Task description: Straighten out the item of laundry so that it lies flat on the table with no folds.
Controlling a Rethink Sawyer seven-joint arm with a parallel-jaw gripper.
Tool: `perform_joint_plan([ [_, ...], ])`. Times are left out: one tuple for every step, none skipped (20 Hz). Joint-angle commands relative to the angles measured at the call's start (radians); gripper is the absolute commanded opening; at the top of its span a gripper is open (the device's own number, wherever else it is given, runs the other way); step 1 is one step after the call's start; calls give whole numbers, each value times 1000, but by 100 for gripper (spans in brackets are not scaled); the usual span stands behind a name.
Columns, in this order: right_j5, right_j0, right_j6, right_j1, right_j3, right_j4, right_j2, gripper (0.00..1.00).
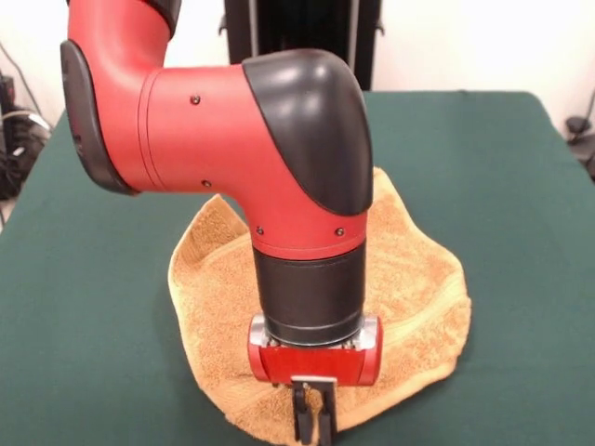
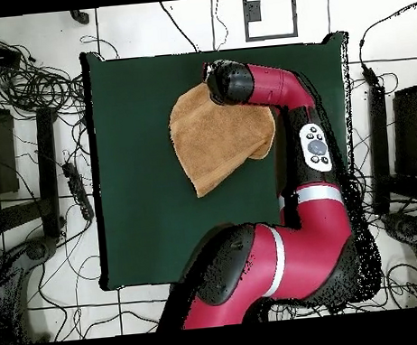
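Observation:
The orange-tan towel (image 1: 418, 288) lies rumpled on the dark green table (image 1: 93, 279), in a rounded shape with its edges turned over. My gripper (image 1: 313, 426) points straight down at the towel's near edge in the front view. Its fingers stand close together with a bit of tan cloth between them. In the overhead view the towel (image 2: 214, 138) lies toward the far side of the table (image 2: 143, 213), with a doubled layer at its right. There the wrist covers the gripper at the towel's top corner. No tag shows.
The arm's red and black elbow (image 1: 279, 139) hangs over the towel's middle and hides much of it. Cables (image 2: 32, 86) and dark equipment lie on the floor around the table. A black stand (image 1: 297, 37) rises behind the table's far edge.

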Motion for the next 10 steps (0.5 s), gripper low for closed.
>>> perform_joint_plan([
  [-177, -20, -113, -19, 135, -59, 125, 0],
  [-194, -22, -101, -20, 143, -67, 125, 100],
  [-197, -23, -97, -20, 146, -67, 125, 100],
  [-200, -23, -94, -20, 149, -67, 124, 100],
  [-211, -24, -90, -22, 155, -71, 124, 100],
  [-206, -22, -87, -21, 150, -71, 122, 100],
  [-209, -21, -81, -22, 153, -73, 120, 100],
  [-209, -23, -80, -23, 156, -75, 121, 100],
  [-206, -20, -80, -22, 152, -78, 119, 100],
  [-203, -18, -81, -22, 148, -81, 118, 100],
])
